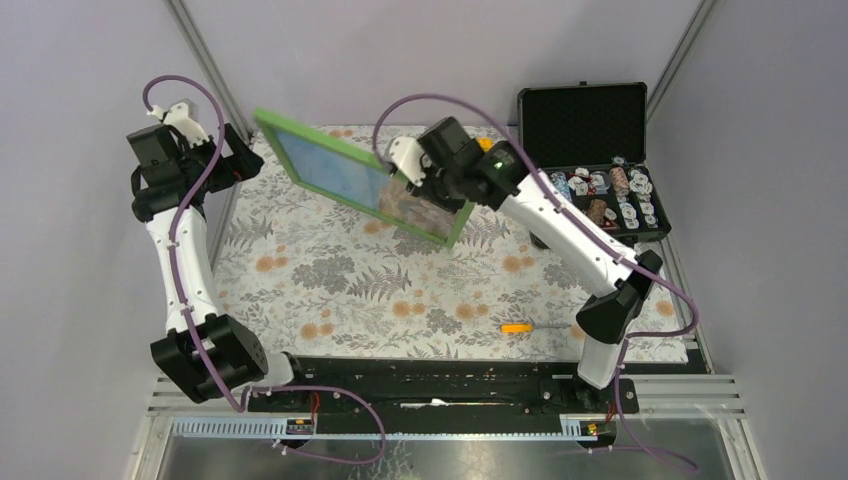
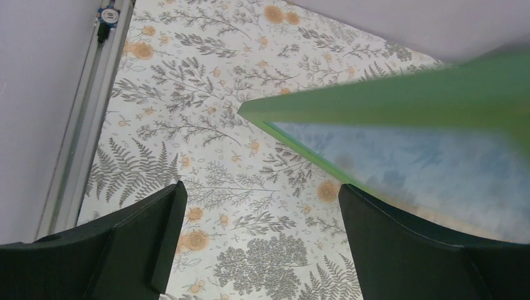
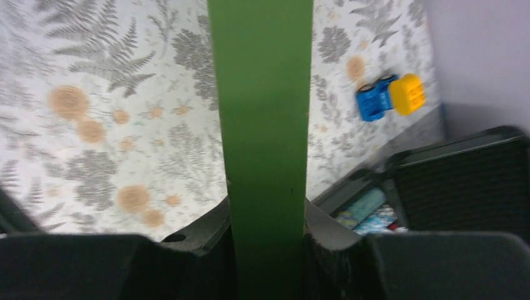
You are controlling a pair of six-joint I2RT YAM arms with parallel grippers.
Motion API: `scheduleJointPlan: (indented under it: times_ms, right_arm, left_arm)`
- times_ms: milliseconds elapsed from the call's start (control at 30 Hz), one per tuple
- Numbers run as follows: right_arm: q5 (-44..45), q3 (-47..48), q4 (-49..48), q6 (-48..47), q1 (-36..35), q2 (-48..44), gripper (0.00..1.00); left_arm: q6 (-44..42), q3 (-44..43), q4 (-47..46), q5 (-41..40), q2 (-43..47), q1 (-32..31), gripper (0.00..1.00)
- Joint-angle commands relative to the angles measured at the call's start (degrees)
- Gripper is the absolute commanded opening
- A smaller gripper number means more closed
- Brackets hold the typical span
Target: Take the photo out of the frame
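Observation:
The frame (image 1: 300, 134) has a green border and hangs tilted above the floral cloth, held up at its right end. The photo (image 1: 335, 173) of blue sky and tan rocks sits inside it, facing up. My right gripper (image 1: 432, 192) is shut on the frame's long back edge, near its right end; in the right wrist view the green edge (image 3: 262, 125) runs between the two fingers (image 3: 203, 231). My left gripper (image 1: 235, 160) is open and empty, just left of the frame's left corner. In the left wrist view the frame's corner (image 2: 387, 103) and the photo (image 2: 412, 162) lie ahead and to the right, apart from the fingers (image 2: 400, 237).
A black case (image 1: 592, 160) with poker chips stands open at the back right. An orange-handled tool (image 1: 516, 327) lies near the front right. A blue and yellow toy (image 3: 390, 95) lies on the cloth (image 1: 400, 290) near the case. Purple walls close in at left, back and right.

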State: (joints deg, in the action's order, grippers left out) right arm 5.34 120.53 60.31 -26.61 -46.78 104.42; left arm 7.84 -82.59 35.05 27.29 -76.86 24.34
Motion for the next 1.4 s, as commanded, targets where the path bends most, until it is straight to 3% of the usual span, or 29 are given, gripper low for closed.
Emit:
scheduleJointPlan:
  times_ms: [0,133,500,633,800,967,1067,1367]
  right_arm:
    - [15.9,-5.6,-16.3,-9.6,-4.1,-1.7,0.00]
    - [19.9,-8.1,-19.8,-11.3,-6.4,-1.7,0.00]
    - [31.0,-33.4,-43.1,-16.6,-13.4,-6.5,0.02]
    - [33.4,-36.7,-46.4,-14.6,-16.1,-5.0,0.16]
    - [35.7,-42.2,-51.9,-14.0,-19.3,-3.3,0.44]
    - [40.9,-48.9,-64.8,-17.1,-21.9,-0.7,0.50]
    - [42.0,-51.9,-70.3,-18.3,-23.7,0.7,0.61]
    - [42.1,-55.1,-72.5,-15.1,-26.9,6.8,0.80]
  left_arm:
    - [-2.7,-1.3,-1.1,1.5,-1.1,1.3,0.99]
    - [-3.3,-1.3,-1.9,1.5,-2.2,3.5,0.99]
    - [-4.4,-1.1,-3.6,2.4,-2.1,4.8,0.99]
    - [-4.7,-0.1,-3.8,2.4,-1.7,4.8,0.99]
    - [-5.5,0.7,-3.8,1.7,-1.2,4.8,0.99]
    - [-5.6,1.0,-3.8,1.8,-1.1,4.9,0.99]
    - [-5.6,2.0,-4.5,2.1,-0.8,4.9,0.99]
    - [-7.0,7.1,-5.4,3.2,-0.2,4.9,0.99]
